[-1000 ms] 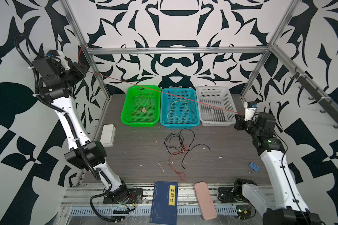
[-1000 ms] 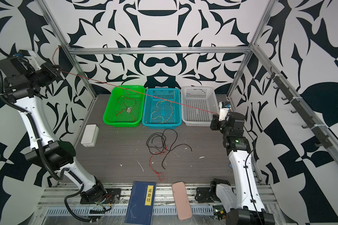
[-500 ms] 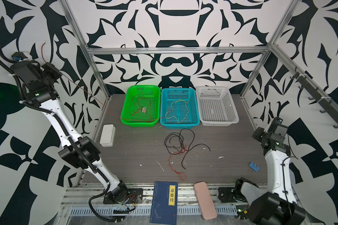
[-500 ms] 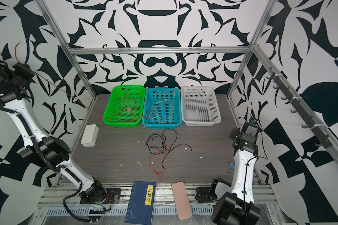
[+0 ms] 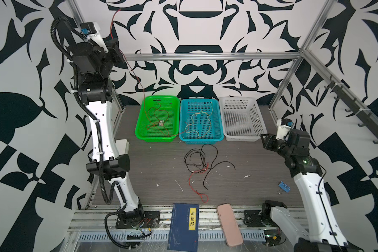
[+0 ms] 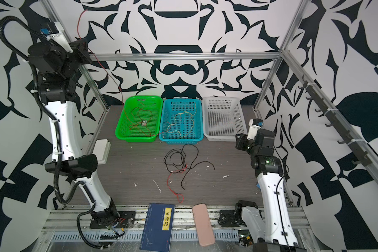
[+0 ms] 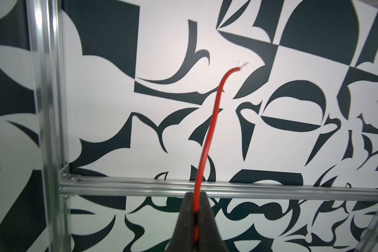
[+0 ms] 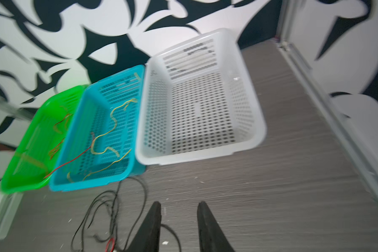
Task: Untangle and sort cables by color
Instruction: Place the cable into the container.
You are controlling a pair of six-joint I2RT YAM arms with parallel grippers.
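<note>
Grey wood-grain table carries three perforated plastic baskets in a row: green basket holds curled red wires, blue basket pale yellow wires, white basket beside it. Left end effector, raised high, is clamped on one thin red cable trailing down into the green basket. Right end effector, jaws apart, hovers near a black-and-red cable tangle on the table.

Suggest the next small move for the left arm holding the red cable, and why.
Probably move the left gripper a little right and lower, over the green basket: it is shut on the red cable, which drops into the green basket while its tail lies across into the blue basket.
</note>
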